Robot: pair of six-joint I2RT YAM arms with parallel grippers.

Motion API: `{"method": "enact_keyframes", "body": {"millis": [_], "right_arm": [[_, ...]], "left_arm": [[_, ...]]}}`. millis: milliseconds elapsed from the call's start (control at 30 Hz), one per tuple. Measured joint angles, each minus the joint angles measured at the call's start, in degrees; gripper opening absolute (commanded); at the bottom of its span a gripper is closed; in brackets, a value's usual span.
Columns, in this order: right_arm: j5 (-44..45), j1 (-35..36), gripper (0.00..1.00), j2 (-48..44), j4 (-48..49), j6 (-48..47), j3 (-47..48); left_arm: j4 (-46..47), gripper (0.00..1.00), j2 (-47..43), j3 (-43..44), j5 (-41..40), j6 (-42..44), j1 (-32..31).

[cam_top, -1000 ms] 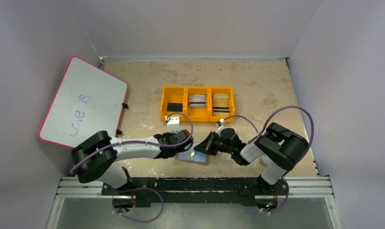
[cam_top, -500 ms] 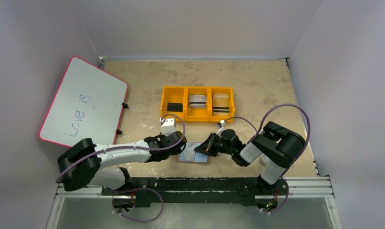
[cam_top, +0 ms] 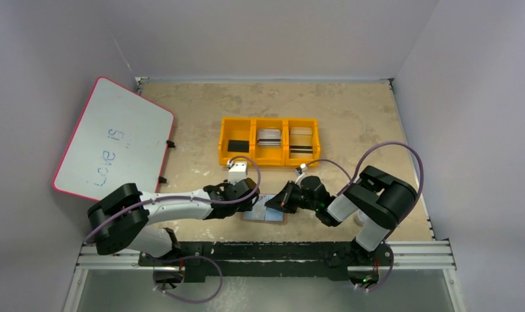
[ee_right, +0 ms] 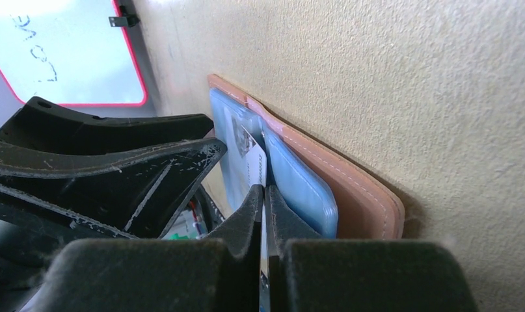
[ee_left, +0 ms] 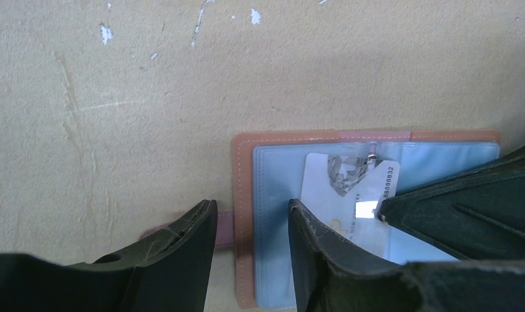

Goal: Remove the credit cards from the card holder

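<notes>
Tan leather card holder (cam_top: 265, 212) lies open and flat on the counter (cam_top: 350, 117) near its front edge, between the two arms. The left hand (ee_left: 252, 211) is partly open and holds nothing, its fingers astride the holder's left edge. The right hand (ee_right: 265, 195) is closed, pinching a pale credit card (ee_left: 350, 188) that sits askew over the blue-grey panel.

The left gripper (ee_left: 252, 218) gapes over the card holder (ee_left: 272, 182), credit card (ee_left: 337, 195) protruding.

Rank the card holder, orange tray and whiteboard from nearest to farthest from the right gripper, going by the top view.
1. Card holder: directly under the right gripper, at the near edge.
2. Orange tray: farther back, mid-table.
3. Whiteboard: far left, beyond the left arm.
</notes>
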Motion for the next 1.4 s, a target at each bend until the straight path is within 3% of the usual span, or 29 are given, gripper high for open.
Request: {"method": "enact_keyframes", "body": {"millis": [200, 500, 733, 1233, 1400], "right_arm": [[0.0, 0.0, 0.09, 0.0, -0.2, 0.0, 0.3], [0.7, 0.0, 0.31, 0.0, 0.8, 0.3, 0.2], [1.7, 0.0, 0.44, -1.4, -0.2, 0.7, 0.6], [2.2, 0.0, 0.48, -2.1, -3.0, 0.0, 2.8], [2.9, 0.1, 0.52, -2.3, 1.4, -0.6, -0.2]], "left_arm": [[0.4, 0.35, 1.5, 1.0, -0.2, 0.6, -0.8], [-1.1, 0.19, 2.9, 2.5, -2.1, 0.7, -1.5], [-2.6, 0.17, 4.3, 4.0, -3.7, 0.7, -2.2], [-3.1, 0.18, 5.0, 4.8, -4.2, 0.6, -2.4], [-3.1, 0.18, 4.9, 4.8, -4.2, 0.5, -2.4]]}}
